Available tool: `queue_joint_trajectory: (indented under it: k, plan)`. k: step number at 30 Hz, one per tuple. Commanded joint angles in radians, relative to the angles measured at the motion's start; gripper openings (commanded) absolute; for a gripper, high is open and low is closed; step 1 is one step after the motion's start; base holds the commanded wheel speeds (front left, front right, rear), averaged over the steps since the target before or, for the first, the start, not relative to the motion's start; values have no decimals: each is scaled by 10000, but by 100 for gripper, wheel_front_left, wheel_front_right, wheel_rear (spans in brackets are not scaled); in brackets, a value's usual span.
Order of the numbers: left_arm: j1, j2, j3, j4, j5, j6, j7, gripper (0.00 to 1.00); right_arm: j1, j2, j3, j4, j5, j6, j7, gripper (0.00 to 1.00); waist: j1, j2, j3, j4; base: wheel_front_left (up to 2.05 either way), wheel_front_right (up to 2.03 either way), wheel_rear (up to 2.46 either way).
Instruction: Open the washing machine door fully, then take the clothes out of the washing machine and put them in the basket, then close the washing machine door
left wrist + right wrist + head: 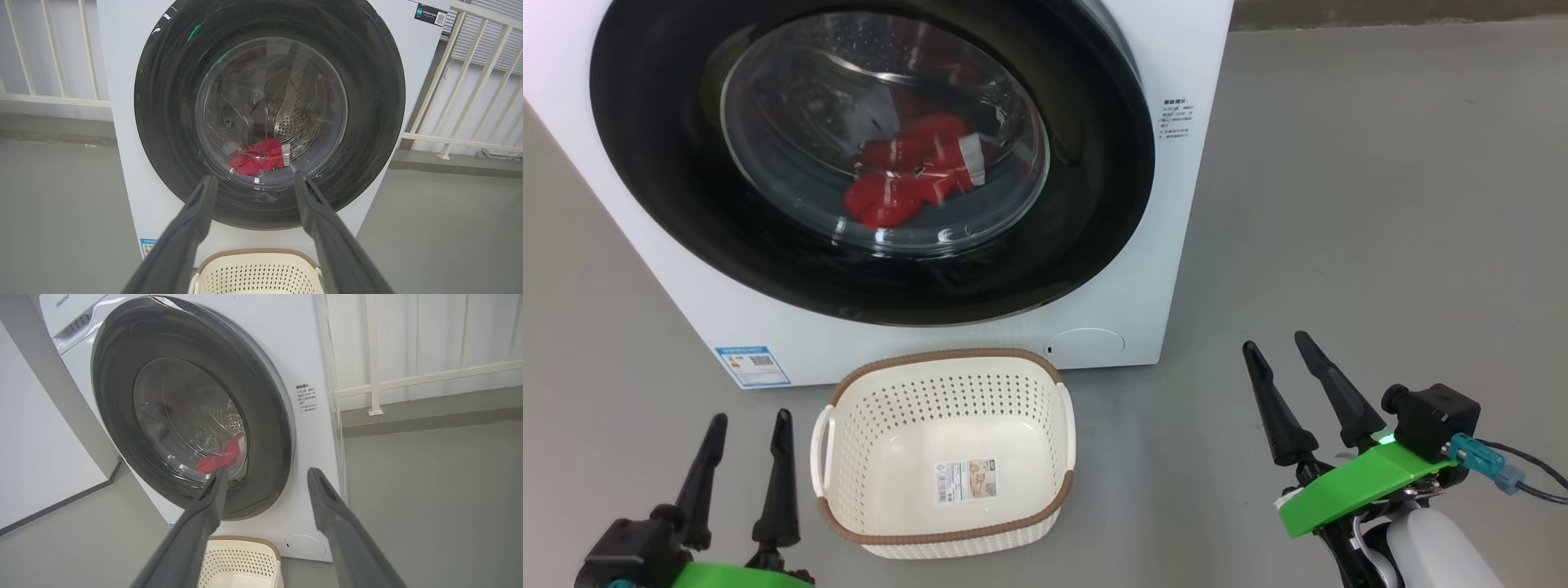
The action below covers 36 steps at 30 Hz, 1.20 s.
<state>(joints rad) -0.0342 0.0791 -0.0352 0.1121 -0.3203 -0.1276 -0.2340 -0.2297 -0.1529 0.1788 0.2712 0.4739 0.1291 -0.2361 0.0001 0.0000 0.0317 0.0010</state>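
Both arms hang low: left end effector [750,418] and right end effector [1274,341] spread apart, gripping nothing. Red clothes [915,167] lie behind the shut washing machine door [1086,204]; the basket [947,363] sits on the floor, just beside the washing machine [1176,65].

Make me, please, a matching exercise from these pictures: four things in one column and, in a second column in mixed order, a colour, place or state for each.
Things:
1. door
2. clothes
3. basket
4. right hand

Descriptions:
A. empty, on the floor
B. open, holding nothing
C. red, behind the glass
D. glossy black ring

Right pairs: 1-D, 2-C, 3-A, 4-B.
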Motion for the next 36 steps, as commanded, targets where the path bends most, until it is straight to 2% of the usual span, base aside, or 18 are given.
queue_joint_trajectory:
  k: [1,5,17,36]
  plan:
    - [-474,212,271,-316,322,-26,-163,100,-428,-55,250,-225,-279,15,-144,100,-1,0,6,1,0,0,0]
    - [-474,212,305,-390,580,-30,-277,100,-483,-80,274,-157,-678,16,-256,100,-1,0,15,-1,0,0,0]
    - [-457,273,290,-259,333,-30,-277,100,-493,-26,200,-98,-723,16,-256,100,-1,0,39,-1,0,0,0]
    - [-482,284,392,-138,520,-30,-277,100,-518,-50,196,-7,-685,16,-256,100,-1,0,3,8,0,0,0]
